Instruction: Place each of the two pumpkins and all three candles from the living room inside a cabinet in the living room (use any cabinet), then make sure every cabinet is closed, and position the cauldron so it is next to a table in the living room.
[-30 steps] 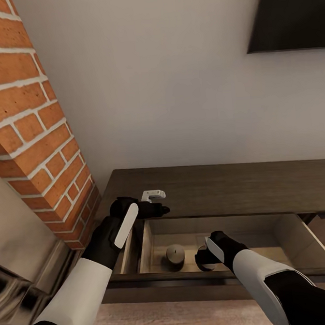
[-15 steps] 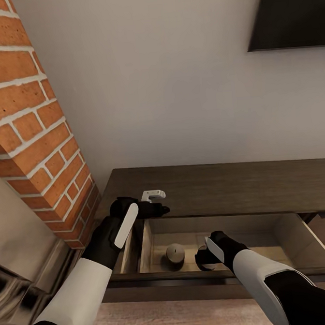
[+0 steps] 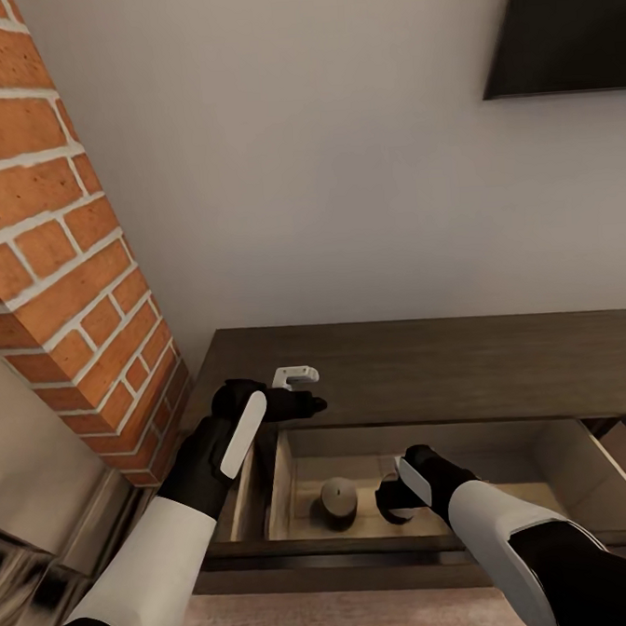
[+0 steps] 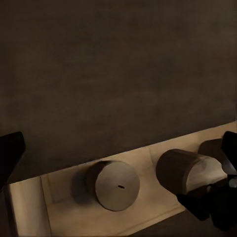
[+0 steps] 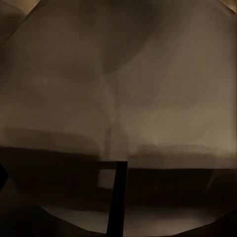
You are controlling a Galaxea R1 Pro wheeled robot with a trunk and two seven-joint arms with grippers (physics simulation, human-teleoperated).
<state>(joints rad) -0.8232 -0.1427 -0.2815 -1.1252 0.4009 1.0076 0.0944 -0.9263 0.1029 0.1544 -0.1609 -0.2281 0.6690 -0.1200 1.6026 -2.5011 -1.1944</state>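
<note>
A: What is seen nearest?

B: The right gripper [image 3: 393, 496] is lowered into the open drawer [image 3: 595, 480] of the cabinet [image 3: 447, 360]. A second candle [image 4: 178, 170] is seen between its jaws in the left wrist view, but whether it is gripped cannot be told.

A: And beside it?

B: One candle [image 3: 337, 500] is stood upright on the drawer floor, just beside that gripper.

A: How would a candle be handled?

B: It is judged light, stiff and waxy-smooth; it is best taken across its round sides, gently.

A: Farther back?

B: The left gripper [image 3: 305, 393] is held over the cabinet top, jaws spread wide with nothing between them. Beyond, the fireplace [image 3: 58, 275] and TV [image 3: 564, 25] are seen.
</note>
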